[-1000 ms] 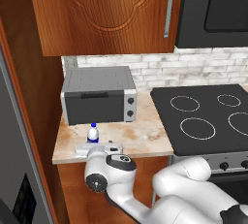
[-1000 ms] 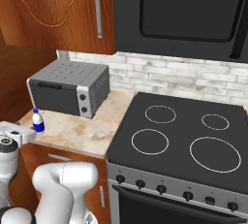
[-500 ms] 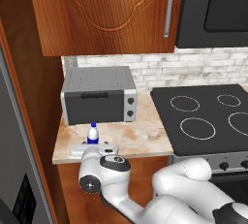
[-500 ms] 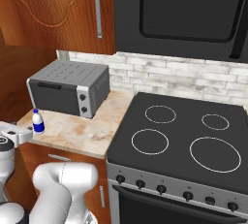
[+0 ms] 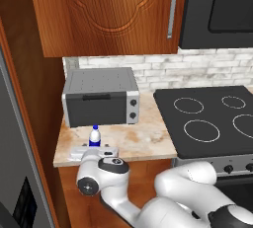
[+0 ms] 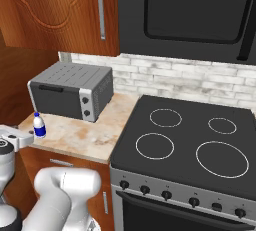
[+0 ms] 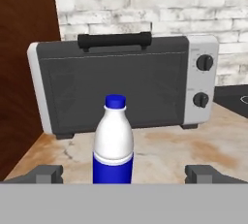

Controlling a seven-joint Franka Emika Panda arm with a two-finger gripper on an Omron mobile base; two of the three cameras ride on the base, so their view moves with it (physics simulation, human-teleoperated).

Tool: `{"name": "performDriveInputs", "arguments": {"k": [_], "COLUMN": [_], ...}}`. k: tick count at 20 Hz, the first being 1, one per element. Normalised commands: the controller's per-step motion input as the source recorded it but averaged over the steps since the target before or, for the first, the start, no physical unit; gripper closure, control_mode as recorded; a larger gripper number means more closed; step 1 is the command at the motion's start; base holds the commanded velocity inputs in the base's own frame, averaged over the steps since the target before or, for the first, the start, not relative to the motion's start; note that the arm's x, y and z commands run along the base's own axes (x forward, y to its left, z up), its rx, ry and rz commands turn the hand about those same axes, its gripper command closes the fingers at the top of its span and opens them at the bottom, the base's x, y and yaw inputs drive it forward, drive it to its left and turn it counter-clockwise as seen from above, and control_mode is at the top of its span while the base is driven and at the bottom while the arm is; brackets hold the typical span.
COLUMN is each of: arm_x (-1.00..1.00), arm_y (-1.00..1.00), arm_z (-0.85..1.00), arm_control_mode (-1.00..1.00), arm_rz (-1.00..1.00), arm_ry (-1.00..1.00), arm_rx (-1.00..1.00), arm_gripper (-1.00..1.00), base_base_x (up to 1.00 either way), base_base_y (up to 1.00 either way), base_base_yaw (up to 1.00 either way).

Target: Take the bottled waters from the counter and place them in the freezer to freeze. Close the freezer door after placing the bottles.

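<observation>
Arm's shifted left; jaws spread wide astride bottle [image 7: 113, 143] on counter [image 7: 193, 145], not gripping.

A white bottle [image 7: 113, 145] with blue cap and blue label stands upright on the tan marbled counter [image 5: 143, 140].

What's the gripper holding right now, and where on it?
Nothing. The gripper is open, jaws wide apart on either side of the upright bottle on the counter, not touching it.
</observation>
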Motion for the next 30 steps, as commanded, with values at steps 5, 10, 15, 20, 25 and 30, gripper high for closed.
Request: {"name": "performDriveInputs", "arguments": {"k": [5,10,15,20,25,30], "arm_x": [0.07,0.04,0.10,0.13,0.20,0.16], "arm_y": [0.03,0.01,0.03,0.04,0.10,0.06], "arm_z": [-0.09,-0.11,-0.11,-0.01,0.00,0.00], "arm_control_mode": [-1.00,-1.00,-1.00,-1.00,-1.00,-1.00], "arm_rz": [-0.02,-0.03,-0.03,-0.01,0.00,0.00], "arm_ry": [0.00,0.00,0.00,0.00,0.00,0.00], "arm_rx": [0.00,0.00,0.00,0.00,0.00,0.00], "arm_gripper": [-1.00,-1.00,-1.00,-1.00,-1.00,-1.00], "base_base_x": [0.00,0.00,0.00,0.00,0.00,0.00], "base_base_y": [0.00,0.00,0.00,0.00,0.00,0.00], "base_base_yaw": [0.00,0.00,0.00,0.00,0.00,0.00]}}
